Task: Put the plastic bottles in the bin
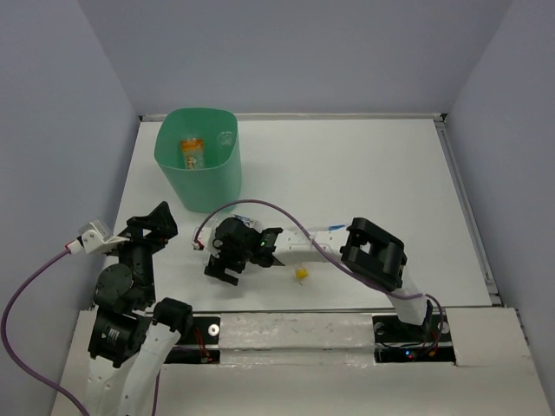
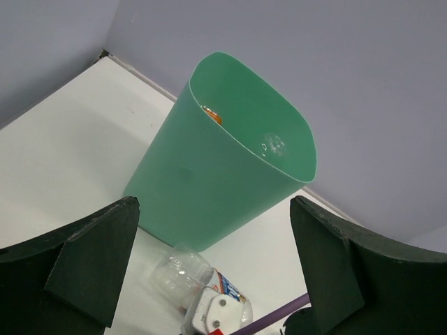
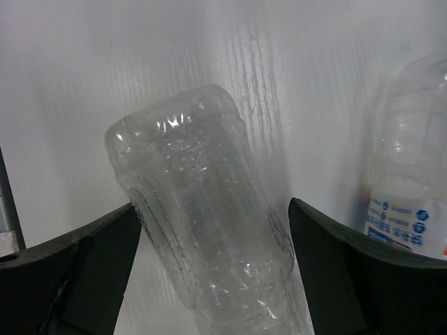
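**A:** Where are the task's things found?

**B:** The bin (image 1: 208, 186) is stood at the far left of the tabletop (image 1: 373, 173), and an orange-capped bottle (image 1: 191, 152) is seen inside it. A clear bottle (image 3: 209, 237) is flanked by the right gripper (image 3: 214, 209), whose jaws are spread wide and not closed on it. A labelled bottle (image 3: 405, 188) lies just beside.

**A:** And the left gripper (image 1: 154, 224)?

**B:** It is held wide and empty, near the bin.

**A:** How is the grasp best made?

**B:** The bottle's body should be centred between the jaws and squeezed gently. Thin plastic is judged likely to buckle or slip. The neighbouring bottle should be left undisturbed.
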Available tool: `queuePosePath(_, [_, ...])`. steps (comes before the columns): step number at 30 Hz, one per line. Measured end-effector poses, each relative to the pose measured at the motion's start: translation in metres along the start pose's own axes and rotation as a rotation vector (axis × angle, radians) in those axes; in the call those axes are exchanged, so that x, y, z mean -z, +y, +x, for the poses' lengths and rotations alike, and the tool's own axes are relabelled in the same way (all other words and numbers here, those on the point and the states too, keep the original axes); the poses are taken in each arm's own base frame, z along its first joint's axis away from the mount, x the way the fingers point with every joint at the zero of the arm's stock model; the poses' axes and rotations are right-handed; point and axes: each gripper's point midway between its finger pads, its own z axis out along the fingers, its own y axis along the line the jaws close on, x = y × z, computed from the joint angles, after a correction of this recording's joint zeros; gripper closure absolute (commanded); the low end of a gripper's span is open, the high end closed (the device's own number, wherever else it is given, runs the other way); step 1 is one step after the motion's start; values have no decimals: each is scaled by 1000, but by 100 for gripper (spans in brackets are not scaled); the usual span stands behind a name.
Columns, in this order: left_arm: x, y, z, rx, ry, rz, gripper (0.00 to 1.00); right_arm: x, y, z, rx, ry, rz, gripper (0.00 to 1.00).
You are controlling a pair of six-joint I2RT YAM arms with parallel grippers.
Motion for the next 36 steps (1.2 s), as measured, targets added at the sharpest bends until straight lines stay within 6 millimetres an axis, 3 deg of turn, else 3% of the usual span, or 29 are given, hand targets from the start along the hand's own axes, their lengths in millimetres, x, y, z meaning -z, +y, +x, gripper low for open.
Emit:
queuePosePath(2, [0,0,0,0,0,0,1,-4,3,6,1,14,-6,11])
queuePosePath(6, [0,0,-1,2,-2,1,1,-9,7,8,8,21,-9,23])
queuePosePath(9, [1,0,-2,5,-7,3,1,-9,7,8,9,20,-7,44])
queuePosePath(13, [2,0,-3,7,-11,3,1,-6,5,1,2,-3,4,49])
queuePosePath(16, [2,0,-3,7,-12,3,1,7,4,-5,-10,-25,21,52])
queuePosePath(18, [2,0,-3,7,-12,3,1,27,2,-17,-20,-61,45,52])
queuePosePath(20, [2,1,-3,7,-13,2,1,48,-2,-34,-24,-110,81,53])
queuePosePath(26, [4,2,-6,14,-26,1,1,144,-45,-132,-42,-412,263,55])
queuePosePath(29, [5,2,-8,17,-32,0,1,186,-85,-176,-74,-562,361,55])
queuePosePath(31, [5,2,-8,18,-32,1,1,215,-122,-203,-109,-668,431,56])
queuePosePath(36, [5,1,-7,19,-27,9,1,259,-193,-269,-144,-930,547,57])
